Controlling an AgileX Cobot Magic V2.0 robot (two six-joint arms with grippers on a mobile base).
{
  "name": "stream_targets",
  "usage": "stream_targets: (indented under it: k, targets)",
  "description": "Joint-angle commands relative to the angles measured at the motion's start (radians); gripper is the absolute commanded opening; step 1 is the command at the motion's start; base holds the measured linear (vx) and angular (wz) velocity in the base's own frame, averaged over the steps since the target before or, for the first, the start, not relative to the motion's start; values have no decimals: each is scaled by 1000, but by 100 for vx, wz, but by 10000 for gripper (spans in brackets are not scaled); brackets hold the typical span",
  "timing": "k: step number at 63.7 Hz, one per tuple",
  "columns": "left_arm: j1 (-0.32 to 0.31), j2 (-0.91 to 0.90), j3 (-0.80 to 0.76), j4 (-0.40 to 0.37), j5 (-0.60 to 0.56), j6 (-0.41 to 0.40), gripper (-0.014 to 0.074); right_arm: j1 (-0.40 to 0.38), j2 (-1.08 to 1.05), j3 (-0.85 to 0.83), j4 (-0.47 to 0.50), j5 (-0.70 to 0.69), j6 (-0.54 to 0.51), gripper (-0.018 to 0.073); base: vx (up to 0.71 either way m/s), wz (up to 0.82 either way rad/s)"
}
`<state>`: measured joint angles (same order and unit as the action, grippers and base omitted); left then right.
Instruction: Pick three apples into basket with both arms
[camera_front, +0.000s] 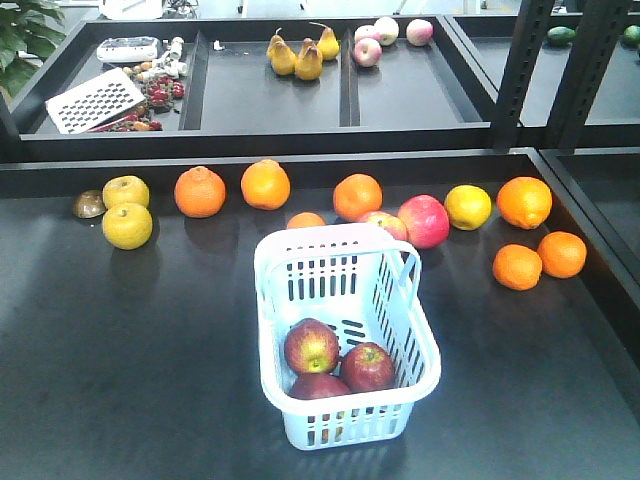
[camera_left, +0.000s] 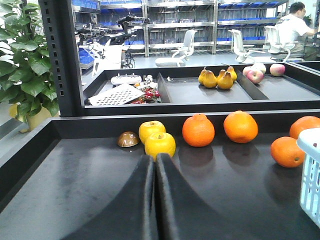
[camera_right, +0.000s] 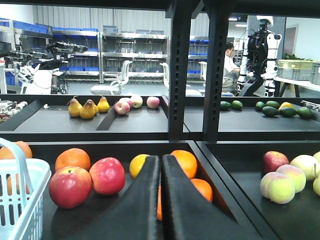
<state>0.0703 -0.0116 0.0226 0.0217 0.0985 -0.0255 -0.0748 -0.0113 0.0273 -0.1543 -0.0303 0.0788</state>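
Three dark red apples lie together in the near end of the pale blue-white basket (camera_front: 268, 296): one at the left (camera_front: 311, 346), one at the right (camera_front: 367, 367), one in front (camera_front: 318, 386). The basket stands mid-table with its handle (camera_front: 408, 272) swung to the far right side. Neither arm shows in the front view. My left gripper (camera_left: 155, 158) is shut and empty, low over bare table left of the basket (camera_left: 312, 170). My right gripper (camera_right: 161, 158) is shut with nothing in it, to the right of the basket (camera_right: 22, 197).
Behind the basket lie oranges (camera_front: 200, 191), three yellow apples (camera_front: 127, 225), brighter pink-red apples (camera_front: 424, 221) and more oranges (camera_front: 517, 267) at the right. A raised black rim (camera_front: 300, 162) bounds the table; pears (camera_front: 296, 58) sit in the tray beyond. Black shelf posts (camera_front: 520, 70) stand at the right.
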Motion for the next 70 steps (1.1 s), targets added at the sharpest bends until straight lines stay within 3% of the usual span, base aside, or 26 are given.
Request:
stream_targets:
  k: [1, 70]
  targets:
    - [2, -16, 8, -9, -81, -8, -6, -3, -14, 15, -14, -83, 0, -4, 0, 0]
    - [2, -16, 8, -9, -81, -8, -6, -3, -14, 14, -13, -83, -1, -4, 0, 0]
